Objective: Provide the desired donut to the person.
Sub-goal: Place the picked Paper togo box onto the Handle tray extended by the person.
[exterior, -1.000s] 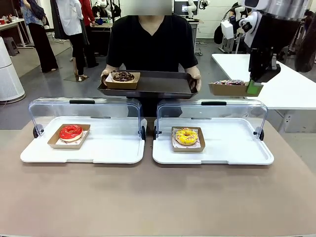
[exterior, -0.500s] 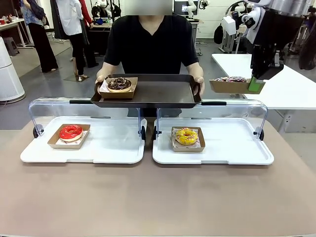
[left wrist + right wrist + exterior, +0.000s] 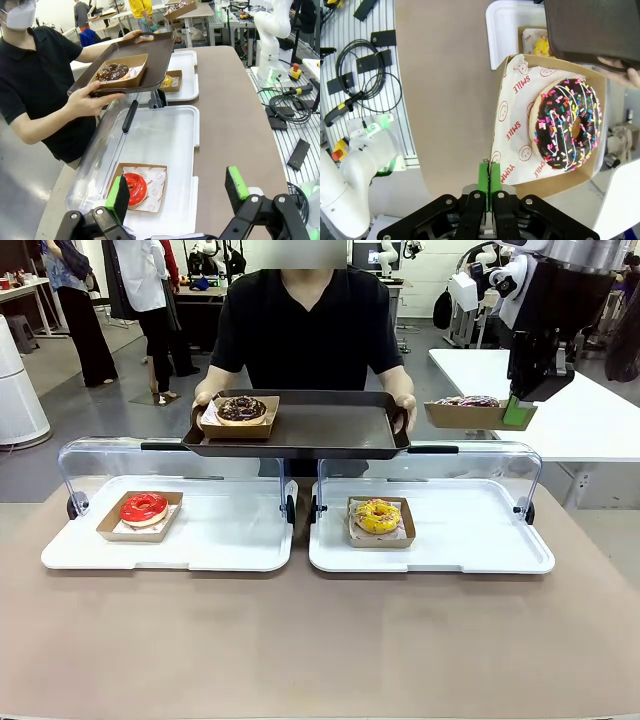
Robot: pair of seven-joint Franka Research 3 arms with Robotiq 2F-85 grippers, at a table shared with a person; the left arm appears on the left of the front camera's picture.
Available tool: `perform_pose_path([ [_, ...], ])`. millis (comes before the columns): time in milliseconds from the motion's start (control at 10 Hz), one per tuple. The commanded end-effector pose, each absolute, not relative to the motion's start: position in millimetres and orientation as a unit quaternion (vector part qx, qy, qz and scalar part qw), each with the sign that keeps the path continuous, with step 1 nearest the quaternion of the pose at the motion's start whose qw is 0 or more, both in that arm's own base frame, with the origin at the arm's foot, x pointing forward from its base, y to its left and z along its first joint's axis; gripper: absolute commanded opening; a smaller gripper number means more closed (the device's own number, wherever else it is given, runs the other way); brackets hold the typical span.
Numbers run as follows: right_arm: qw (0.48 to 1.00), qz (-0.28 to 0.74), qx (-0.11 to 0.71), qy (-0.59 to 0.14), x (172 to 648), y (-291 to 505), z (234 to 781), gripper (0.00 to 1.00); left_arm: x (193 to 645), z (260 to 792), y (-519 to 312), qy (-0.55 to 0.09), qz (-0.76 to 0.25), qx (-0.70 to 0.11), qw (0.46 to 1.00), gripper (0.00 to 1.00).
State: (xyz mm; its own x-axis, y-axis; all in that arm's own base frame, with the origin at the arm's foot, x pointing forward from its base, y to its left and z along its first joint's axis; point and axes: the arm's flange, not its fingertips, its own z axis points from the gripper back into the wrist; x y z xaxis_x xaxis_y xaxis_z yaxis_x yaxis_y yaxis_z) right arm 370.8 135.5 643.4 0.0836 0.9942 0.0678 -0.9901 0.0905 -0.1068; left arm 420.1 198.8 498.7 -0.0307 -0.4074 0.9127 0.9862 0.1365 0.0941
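Note:
The person (image 3: 305,330) in a black T-shirt holds a dark tray (image 3: 320,430) over the far edge of the display cases. On the tray's left end a chocolate donut (image 3: 241,409) sits in its box. Just right of the tray, my right gripper (image 3: 517,412) hangs in the air, shut on the rim of a cardboard box (image 3: 520,130) that carries a chocolate sprinkled donut (image 3: 567,125). My left gripper (image 3: 177,189) is open off to the left, outside the front view.
Two white display cases with raised clear lids stand side by side. The left case (image 3: 220,540) holds the red donut (image 3: 144,508) and the right case (image 3: 470,540) holds a yellow donut (image 3: 377,516). A white table (image 3: 590,410) stands at the right, with bystanders far behind.
The person has brought the tray forward and higher, over the cases' lids. My right gripper with its box rose slightly, then held still.

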Motion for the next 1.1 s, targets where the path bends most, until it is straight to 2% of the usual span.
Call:
perform_pose_path([
  [0, 0.736, 0.674, -0.016, -0.060, 368.1, 135.1, 641.0, 0.00, 419.1, 500.4, 199.6, -0.441, -0.568, -0.329, 0.612, 1.00],
  [400, 0.736, 0.674, -0.017, -0.061, 370.8, 135.5, 643.4, 0.02, 419.1, 500.4, 199.6, -0.441, -0.568, -0.329, 0.612, 1.00],
  [700, 0.715, 0.688, -0.048, -0.115, 373.6, 193.1, 685.6, 0.02, 419.1, 500.4, 199.6, -0.441, -0.568, -0.329, 0.612, 1.00],
  [1000, 0.703, 0.695, -0.046, -0.144, 402.2, 246.6, 681.2, 0.02, 419.1, 500.4, 199.6, -0.441, -0.568, -0.329, 0.612, 1.00],
])
